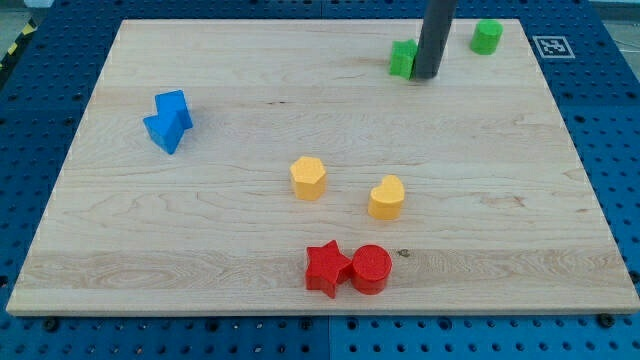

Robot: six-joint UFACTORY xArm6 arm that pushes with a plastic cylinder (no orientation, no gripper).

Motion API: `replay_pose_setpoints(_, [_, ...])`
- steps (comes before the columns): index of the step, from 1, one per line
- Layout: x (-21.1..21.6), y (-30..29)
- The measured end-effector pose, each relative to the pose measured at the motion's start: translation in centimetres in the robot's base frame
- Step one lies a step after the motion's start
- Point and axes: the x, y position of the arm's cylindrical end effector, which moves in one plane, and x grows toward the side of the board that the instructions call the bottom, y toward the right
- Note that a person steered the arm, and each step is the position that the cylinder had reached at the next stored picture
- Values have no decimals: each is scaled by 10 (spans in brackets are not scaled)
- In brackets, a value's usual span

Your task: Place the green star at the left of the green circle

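Tip (425,76) of my bare rod touches the green star's (402,58) right side — far edge, already left of the green circle (487,36).

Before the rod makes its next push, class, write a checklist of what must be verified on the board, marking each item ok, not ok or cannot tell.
1. Green star in view: ok, partly hidden by the rod.
2. Green circle in view near the view's top right: ok.
3. Star lies to the view's left of the circle: ok.
4. My tip is by the star: ok, at its right side; whether it touches cannot tell.
5. Nothing but the rod stands between star and circle: ok.
6. Star close enough to the circle to count as placed: cannot tell.
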Motion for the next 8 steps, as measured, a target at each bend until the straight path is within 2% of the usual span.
replay_pose_setpoints(1, [-13, 7])
replay_pose_setpoints(3, [37, -15])
replay_pose_setpoints(4, [38, -55])
replay_pose_setpoints(5, [1, -54])
replay_pose_setpoints(6, [-25, -16])
replay_pose_setpoints(7, [-28, 10])
replay_pose_setpoints(8, [-28, 11])
